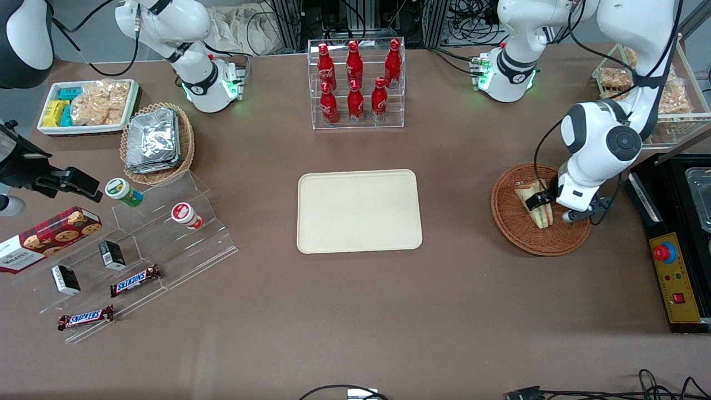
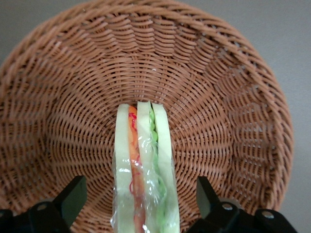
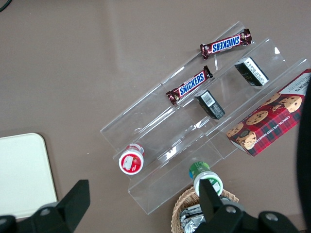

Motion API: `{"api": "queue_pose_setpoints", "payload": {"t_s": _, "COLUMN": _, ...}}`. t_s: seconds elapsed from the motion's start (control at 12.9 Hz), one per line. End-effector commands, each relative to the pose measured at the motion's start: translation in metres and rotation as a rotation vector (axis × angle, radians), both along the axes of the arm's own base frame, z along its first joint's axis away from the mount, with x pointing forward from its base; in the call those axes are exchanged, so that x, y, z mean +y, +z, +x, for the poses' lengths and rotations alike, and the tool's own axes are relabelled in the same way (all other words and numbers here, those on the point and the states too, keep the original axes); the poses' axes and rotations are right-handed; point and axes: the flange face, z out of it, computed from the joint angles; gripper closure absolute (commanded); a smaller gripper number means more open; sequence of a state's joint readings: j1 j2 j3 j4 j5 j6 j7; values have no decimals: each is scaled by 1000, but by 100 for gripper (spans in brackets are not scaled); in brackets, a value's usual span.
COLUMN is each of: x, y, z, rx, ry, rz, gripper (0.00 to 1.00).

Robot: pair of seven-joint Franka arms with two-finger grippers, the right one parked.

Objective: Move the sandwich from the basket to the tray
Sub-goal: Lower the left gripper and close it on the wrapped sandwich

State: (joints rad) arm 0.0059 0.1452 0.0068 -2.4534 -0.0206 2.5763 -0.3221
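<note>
The clear-wrapped sandwich [image 1: 534, 204] lies in the reddish-brown wicker basket [image 1: 511, 222] toward the working arm's end of the table. In the left wrist view the sandwich [image 2: 143, 165] stands on edge, showing pale bread with orange and green layers, on the basket's [image 2: 218, 107] woven floor. My left gripper [image 1: 550, 206] is down inside the basket. Its jaws are open, one black finger [image 2: 73, 196] on each flat side of the sandwich with a gap to each; the gripper's middle [image 2: 141, 194] is over the sandwich. The cream tray [image 1: 359, 211] lies bare at mid-table.
A clear rack of red cola bottles [image 1: 355, 78] stands farther from the front camera than the tray. A black control box [image 1: 675, 278] sits beside the basket at the table's end. A clear stepped stand with snacks [image 1: 133, 255] and a tan foil-packet basket [image 1: 158, 141] lie toward the parked arm's end.
</note>
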Motion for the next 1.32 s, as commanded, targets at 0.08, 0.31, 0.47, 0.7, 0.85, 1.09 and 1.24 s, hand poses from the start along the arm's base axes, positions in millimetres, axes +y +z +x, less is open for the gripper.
{"api": "queue_pose_setpoints", "payload": {"t_s": 0.08, "x": -13, "y": -15, "z": -10, "rx": 9, "ry": 34, "rz": -6, "gripper": 2}}
{"api": "queue_pose_setpoints", "payload": {"t_s": 0.31, "x": -14, "y": -16, "z": -13, "rx": 12, "ry": 31, "rz": -5, "gripper": 17}}
{"api": "queue_pose_setpoints", "payload": {"t_s": 0.47, "x": -14, "y": -16, "z": -14, "rx": 14, "ry": 30, "rz": -5, "gripper": 49}}
{"api": "queue_pose_setpoints", "payload": {"t_s": 0.7, "x": -14, "y": -13, "z": -14, "rx": 11, "ry": 28, "rz": -5, "gripper": 96}}
{"api": "queue_pose_setpoints", "payload": {"t_s": 0.85, "x": -14, "y": -7, "z": -14, "rx": 8, "ry": 28, "rz": -5, "gripper": 100}}
{"api": "queue_pose_setpoints", "payload": {"t_s": 1.09, "x": -16, "y": 22, "z": -13, "rx": 17, "ry": 19, "rz": -8, "gripper": 100}}
{"api": "queue_pose_setpoints", "payload": {"t_s": 1.24, "x": -16, "y": 62, "z": -8, "rx": 9, "ry": 8, "rz": -9, "gripper": 100}}
